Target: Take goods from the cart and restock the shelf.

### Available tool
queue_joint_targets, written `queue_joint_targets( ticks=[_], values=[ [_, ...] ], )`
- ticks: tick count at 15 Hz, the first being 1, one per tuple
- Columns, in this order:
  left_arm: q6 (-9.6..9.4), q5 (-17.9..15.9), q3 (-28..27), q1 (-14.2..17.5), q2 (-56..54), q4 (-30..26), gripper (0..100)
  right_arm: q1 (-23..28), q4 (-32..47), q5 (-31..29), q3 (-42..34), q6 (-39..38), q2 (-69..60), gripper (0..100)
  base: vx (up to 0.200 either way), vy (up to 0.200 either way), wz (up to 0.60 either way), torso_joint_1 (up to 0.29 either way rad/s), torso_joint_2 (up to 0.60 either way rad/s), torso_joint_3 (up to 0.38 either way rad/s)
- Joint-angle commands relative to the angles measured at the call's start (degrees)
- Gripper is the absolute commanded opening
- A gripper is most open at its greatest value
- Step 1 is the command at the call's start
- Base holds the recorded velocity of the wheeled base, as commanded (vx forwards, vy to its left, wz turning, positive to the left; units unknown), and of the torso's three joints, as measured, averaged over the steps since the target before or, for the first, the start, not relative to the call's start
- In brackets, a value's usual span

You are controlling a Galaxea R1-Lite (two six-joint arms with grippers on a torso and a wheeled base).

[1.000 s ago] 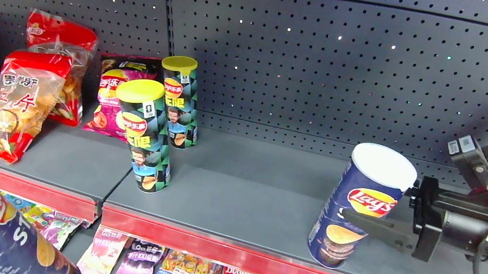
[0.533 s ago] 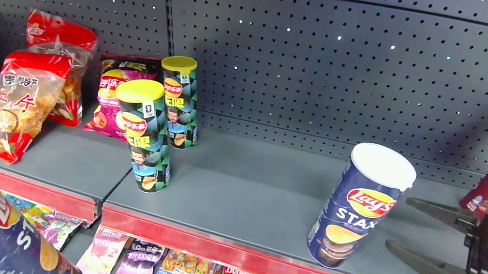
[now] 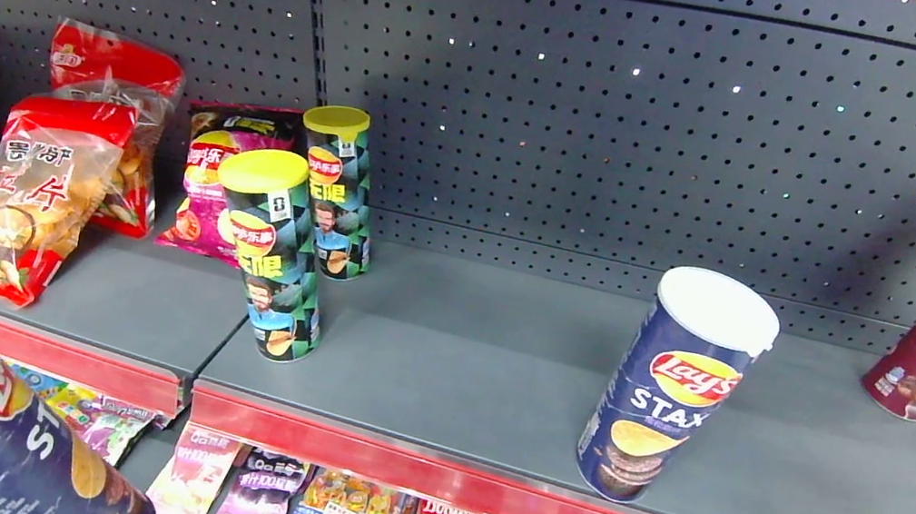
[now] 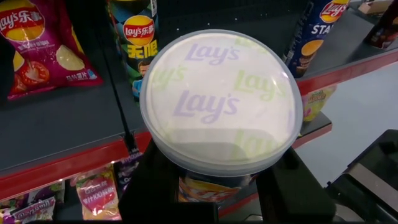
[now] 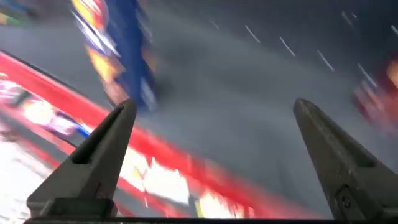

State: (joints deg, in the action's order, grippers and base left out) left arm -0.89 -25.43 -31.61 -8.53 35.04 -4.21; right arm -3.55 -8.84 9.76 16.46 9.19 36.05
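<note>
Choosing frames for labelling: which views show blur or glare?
Right wrist view: blue can and red shelf edge smeared by motion, right hand crisp. Head view: sharp, light specks through pegboard. Left wrist view: sharp, sheen on the lid of the held can.

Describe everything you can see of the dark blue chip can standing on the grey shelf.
The dark blue cylindrical chip can looks like printed cardboard, closed by a white plastic lid, with a red-and-yellow logo, white lettering and pictured chips low on its side. It stands on its base near the red front edge of the grey metal shelf, right of centre. Only the shelf touches it; the open right hand is clear of it.
</note>
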Motion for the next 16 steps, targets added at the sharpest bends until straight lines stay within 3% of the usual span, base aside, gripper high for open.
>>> queue_joint_targets(
  ticks=[1,4,9,11,14,16],
  values=[
    [0.01,0.1,0.1,0.0,-0.1,0.8,0,0.9,24.7,-10.9,7.8,-0.3,-23.1,100,0.0,0.0,0.0,0.0,0.0,0.0],
    [0.01,0.5,0.8,0.2,-0.7,1.0,0,5.9,27.6,-18.6,2.1,-0.2,-30.4,100,0.0,0.0,0.0,0.0,0.0,0.0],
    [0.01,2.5,1.0,0.2,-1.3,0.9,0,5.7,19.1,-18.2,-10.1,-0.6,-32.1,100,0.0,0.0,0.0,0.0,0.0,0.0],
    [0.01,2.6,0.9,0.1,-2.5,0.5,0,2.4,16.0,-12.3,-11.2,-1.7,-34.2,100,0.0,0.0,0.0,0.0,0.0,0.0],
    [1.15,6.1,-0.5,0.3,-1.7,0.5,0,3.3,13.8,-9.8,-12.2,-2.1,-36.0,100,0.0,0.0,0.0,0.0,0.0,0.0],
    [1.59,6.2,0.6,0.3,-2.3,0.5,0,3.3,11.5,-3.7,-14.1,-2.0,-36.0,100,0.0,0.0,0.0,0.0,0.0,0.0]
  ],
)
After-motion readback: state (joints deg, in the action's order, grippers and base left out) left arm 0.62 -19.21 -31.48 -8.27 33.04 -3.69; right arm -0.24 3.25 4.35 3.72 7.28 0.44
